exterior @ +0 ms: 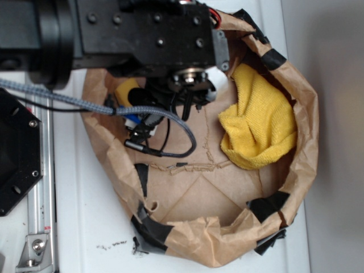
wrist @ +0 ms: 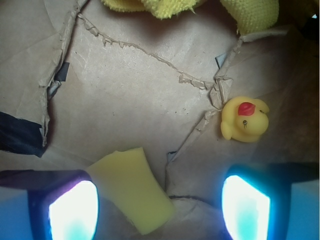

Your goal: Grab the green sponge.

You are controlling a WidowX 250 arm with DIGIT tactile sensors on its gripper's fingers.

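Yellow foam, the green sponge [wrist: 131,187], is lying between the fingers [wrist: 72,210]. Fingers are standing apart, gripping nothing.

White counter seen from above, under soft light.
A silver metal rail [exterior: 40,210] runs along its left edge; a grey surface [exterior: 335,136] lies beyond its right edge.

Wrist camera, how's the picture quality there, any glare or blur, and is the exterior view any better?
Wrist view: the gripper's finger pads are blown out to glowing white-blue and blurred, being so close; the green sponge is slightly soft, the rubber duck reasonably sharp. Exterior view: even light, mild overall softness, the yellow towel clear, but the arm shadows and hides the bag's left interior.
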